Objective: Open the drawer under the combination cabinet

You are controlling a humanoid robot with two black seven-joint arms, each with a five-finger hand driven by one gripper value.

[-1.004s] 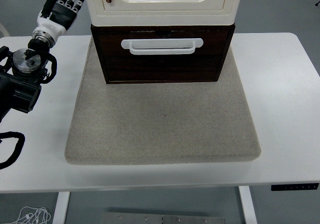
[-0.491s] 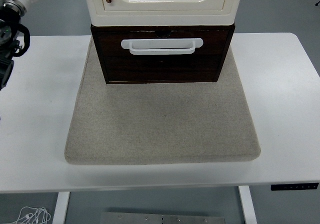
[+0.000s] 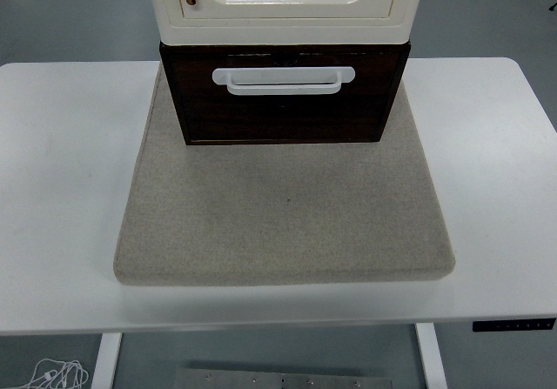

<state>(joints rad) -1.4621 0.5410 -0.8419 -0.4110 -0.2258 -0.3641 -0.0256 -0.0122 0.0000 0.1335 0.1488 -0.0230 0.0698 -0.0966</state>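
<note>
On the white table [image 3: 496, 171] a beige mat [image 3: 287, 224] bears the cabinet [image 3: 283, 6] (dark drawer [image 3: 283, 115] beneath); neither hand shows.

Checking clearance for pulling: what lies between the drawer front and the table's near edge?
In the head view, only the bare grey mat, then a strip of white table; nothing rests before the drawer.

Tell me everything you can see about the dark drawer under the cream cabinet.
The drawer is a dark brown, wood-looking box with a white bar handle running horizontally across its upper front. It sits beneath the cream cabinet, at the rear of the grey mat. Its front looks roughly flush with the cabinet's. No hand touches it.
</note>
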